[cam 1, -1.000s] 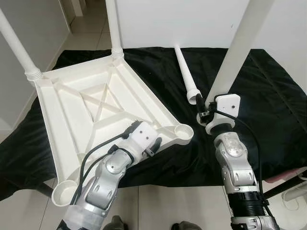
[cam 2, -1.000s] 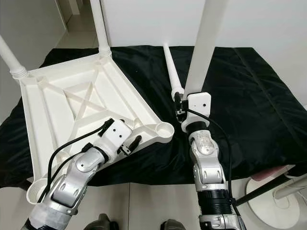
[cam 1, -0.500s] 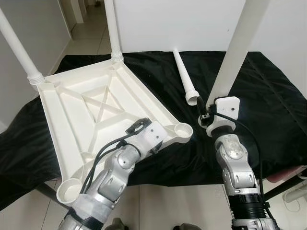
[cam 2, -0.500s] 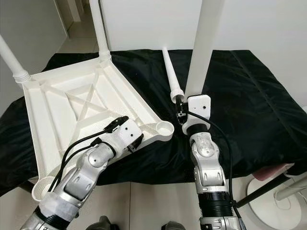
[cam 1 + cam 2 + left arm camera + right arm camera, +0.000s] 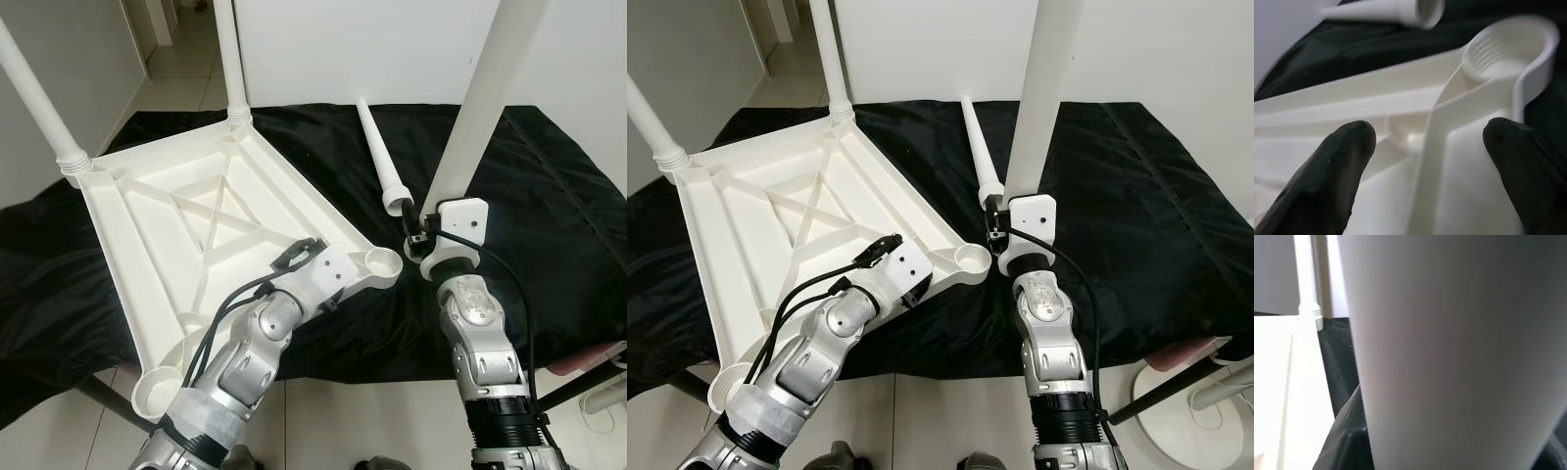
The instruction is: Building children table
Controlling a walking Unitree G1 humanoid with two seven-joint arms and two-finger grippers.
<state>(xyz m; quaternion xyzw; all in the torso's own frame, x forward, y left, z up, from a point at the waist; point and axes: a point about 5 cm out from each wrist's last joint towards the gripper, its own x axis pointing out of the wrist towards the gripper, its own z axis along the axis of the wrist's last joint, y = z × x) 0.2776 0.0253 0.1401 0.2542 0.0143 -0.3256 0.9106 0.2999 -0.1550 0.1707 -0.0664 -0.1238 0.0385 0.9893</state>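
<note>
Over the black cloth (image 5: 549, 176), I am holding the table leg (image 5: 480, 108) upright in my right gripper (image 5: 423, 227), fingers clamped on its lower end. My left gripper (image 5: 1425, 161), fingers spread, is straddling a rib of the upturned tabletop (image 5: 196, 225) near the empty threaded socket (image 5: 380, 262). I am judging I should centre the leg squarely over that socket before turning.

upturned white table top (image 5: 196, 235) on black cloth (image 5: 549, 206)
left gripper (image 5: 323, 284) at its near corner by an empty socket (image 5: 380, 262); right gripper (image 5: 423, 235) grips an upright leg (image 5: 485, 98); a loose leg (image 5: 380, 157) lies between.
</note>
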